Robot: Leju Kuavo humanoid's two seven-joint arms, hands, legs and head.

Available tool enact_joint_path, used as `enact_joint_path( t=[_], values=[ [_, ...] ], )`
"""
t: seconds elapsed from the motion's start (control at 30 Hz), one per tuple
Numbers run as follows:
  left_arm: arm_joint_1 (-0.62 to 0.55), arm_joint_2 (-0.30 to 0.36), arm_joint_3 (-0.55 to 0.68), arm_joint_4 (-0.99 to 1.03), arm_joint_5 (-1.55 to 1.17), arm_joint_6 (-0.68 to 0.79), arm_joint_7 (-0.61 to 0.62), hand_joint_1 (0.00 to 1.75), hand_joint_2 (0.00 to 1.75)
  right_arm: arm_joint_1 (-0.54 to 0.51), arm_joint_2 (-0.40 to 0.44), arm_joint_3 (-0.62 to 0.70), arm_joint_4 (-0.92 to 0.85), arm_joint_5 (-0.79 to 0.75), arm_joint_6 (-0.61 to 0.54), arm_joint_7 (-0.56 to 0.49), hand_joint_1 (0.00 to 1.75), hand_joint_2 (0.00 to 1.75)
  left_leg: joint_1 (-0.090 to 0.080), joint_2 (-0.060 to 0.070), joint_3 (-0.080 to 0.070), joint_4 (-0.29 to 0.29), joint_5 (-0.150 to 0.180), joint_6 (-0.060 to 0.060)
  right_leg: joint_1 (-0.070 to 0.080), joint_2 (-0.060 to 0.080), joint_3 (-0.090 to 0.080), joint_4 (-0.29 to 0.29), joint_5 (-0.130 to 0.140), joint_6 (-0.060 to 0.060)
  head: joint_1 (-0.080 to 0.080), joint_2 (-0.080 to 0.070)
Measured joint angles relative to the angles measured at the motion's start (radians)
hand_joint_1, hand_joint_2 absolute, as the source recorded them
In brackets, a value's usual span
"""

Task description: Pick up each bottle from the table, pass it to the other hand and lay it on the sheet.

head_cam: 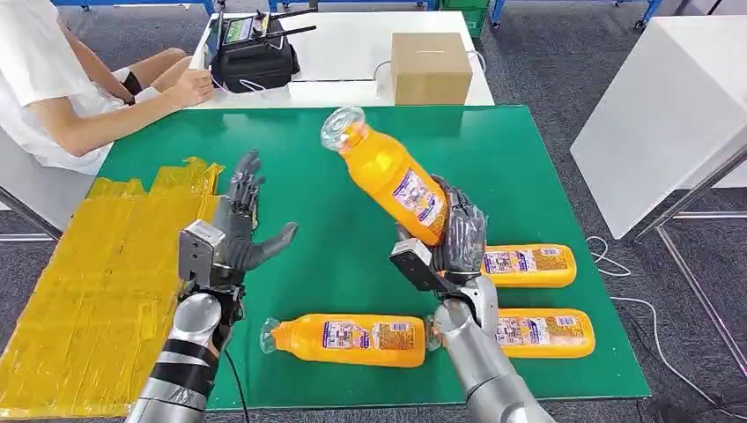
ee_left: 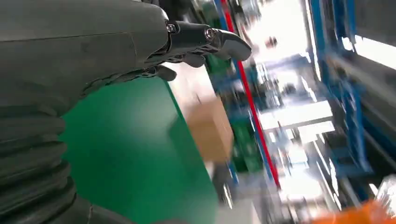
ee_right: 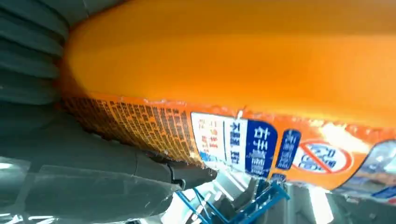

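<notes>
**Full bottle up in my right hand, ready for the pass**

My right hand (head_cam: 458,233) holds one orange bottle (head_cam: 388,172) by its lower body, lifted clear of the green worktop (head_cam: 528,167) above its middle, cap end tilted up and toward the far edge. In the right wrist view the fingers (ee_right: 140,179) wrap the labelled part of that bottle (ee_right: 233,70). My left hand (head_cam: 242,220) hangs nearby above the worktop's left half, fingers spread wide and holding nothing, palm turned toward the bottle.

I judge the bottle full of juice, so fairly heavy for its size, with stiff plastic walls and a smooth, slick label. The free upper body below the neck looks the best place for the left hand to take it; the neck itself is narrow and would let the weight swing.

Three more bottles (head_cam: 348,339) lie on their sides near the worktop's near edge and near right corner. The yellow sheet (head_cam: 97,282) covers the worktop's left edge.
</notes>
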Motion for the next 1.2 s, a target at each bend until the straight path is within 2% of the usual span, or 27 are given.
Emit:
enact_joint_path(
  t=[0.2,0.6,0.83,1.13,1.17,1.2],
  values=[
    [-0.060,-0.002,-0.087,0.044,0.135,-0.201,0.001,0.00,1.75,-0.014,0.041,0.015,0.014,-0.035,0.021,-0.027,1.75,1.75,0.000,0.000,0.000,0.000,0.000,0.000,0.000,0.000,0.000,0.000,0.000,0.000,0.000,0.000],
    [-0.108,-0.011,-0.172,0.091,0.199,-0.245,0.010,0.00,1.75,-0.058,0.095,0.111,0.104,-0.079,0.036,-0.026,1.75,1.75,0.000,0.000,-0.001,0.000,0.000,0.000,0.000,0.000,0.000,0.000,0.000,0.000,0.000,0.000],
    [-0.122,-0.010,-0.177,0.124,0.232,-0.233,0.004,0.00,1.75,-0.095,0.101,0.287,0.204,-0.102,0.002,0.072,1.75,1.75,0.000,0.001,-0.001,0.000,0.000,0.000,0.000,0.000,-0.001,0.000,0.000,0.000,0.000,0.000],
    [-0.127,0.002,-0.150,0.181,0.259,-0.233,-0.008,0.00,1.75,-0.130,0.095,0.567,0.296,-0.123,0.062,0.215,1.75,1.75,0.000,0.002,-0.001,0.000,0.000,0.000,0.000,0.001,-0.001,0.000,0.000,0.000,0.000,0.000],
    [-0.127,0.004,-0.147,0.188,0.260,-0.234,-0.010,0.52,1.75,-0.136,0.095,0.593,0.303,-0.123,0.065,0.229,1.75,1.75,0.000,0.003,-0.001,0.000,0.000,0.000,0.000,0.001,-0.001,0.000,0.000,0.000,0.000,0.000],
    [-0.127,0.006,-0.144,0.196,0.262,-0.233,-0.011,1.75,1.75,-0.141,0.093,0.620,0.312,-0.124,0.066,0.243,1.75,1.75,0.000,0.002,-0.001,0.000,0.000,0.000,0.000,0.001,-0.001,0.000,0.000,0.000,0.000,0.000]
  ],
)
